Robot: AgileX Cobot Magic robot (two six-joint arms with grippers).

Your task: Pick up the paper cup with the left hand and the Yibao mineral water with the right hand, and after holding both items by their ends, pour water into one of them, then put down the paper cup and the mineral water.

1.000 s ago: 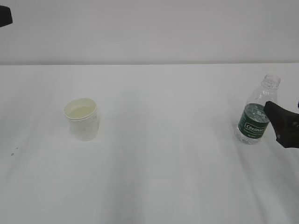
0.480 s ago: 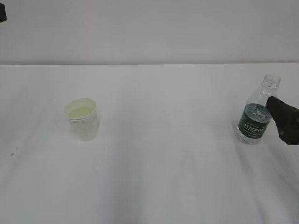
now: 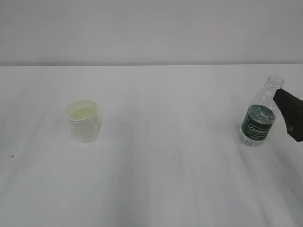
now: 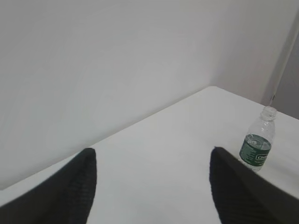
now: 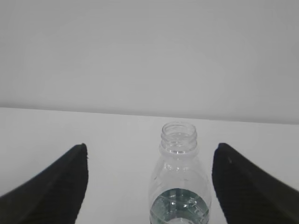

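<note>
Yibao mineral water (image 3: 258, 124) is my landmark: one capless bottle, standing upright on the white table (image 3: 165, 165). Just right of it I see the right hand (image 3: 289, 119), apart from it. My right wrist camera shows that hand's fingers (image 5: 56, 186) spread wide either side of the bottle's neck, gripping nothing. One paper cup (image 3: 83, 120) stands upright well left of the bottle. Only my left wrist camera shows the left hand (image 4: 149, 186), jaws wide and empty, the bottle beyond its right finger.
</note>
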